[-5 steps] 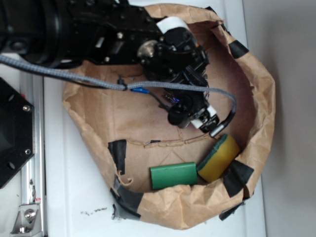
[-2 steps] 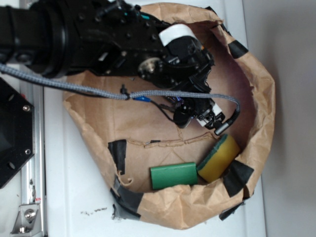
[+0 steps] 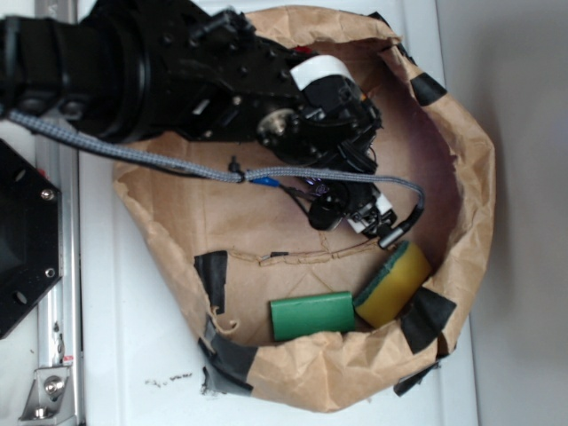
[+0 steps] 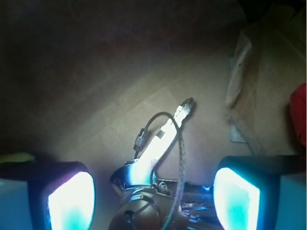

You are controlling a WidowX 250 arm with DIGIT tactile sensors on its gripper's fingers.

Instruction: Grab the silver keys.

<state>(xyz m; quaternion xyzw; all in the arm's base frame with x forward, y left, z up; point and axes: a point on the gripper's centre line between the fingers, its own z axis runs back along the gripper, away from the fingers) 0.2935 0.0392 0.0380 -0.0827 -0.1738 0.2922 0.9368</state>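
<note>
Wrist view showed the keys [image 4: 153,163] lying on the brown paper between the two lit pads [image 4: 72,201], bunch at 6 o'clock of frame, one key tip pointing to 1 o'clock, wire ring looping over them. Claw [image 4: 153,201] stood wide, pads well apart either side of the bunch, not touching it and holding nothing.

Exterior view: since a second back the arm had barely moved sideways and the claw [image 3: 355,213] sat slightly lower into the bag [image 3: 461,160], cable [image 3: 160,160] dragged along with it. Sponge [image 3: 395,284] and green block [image 3: 312,315] at 5–6 o'clock of the bag had not moved. Keys hidden under the arm in that view.

Judged: approach about done, keys framed between the pads, so the descent lined up well. Next would be a final drop and squeeze. Risk: flat keys on paper may slip out, or pads snag only the ring.
</note>
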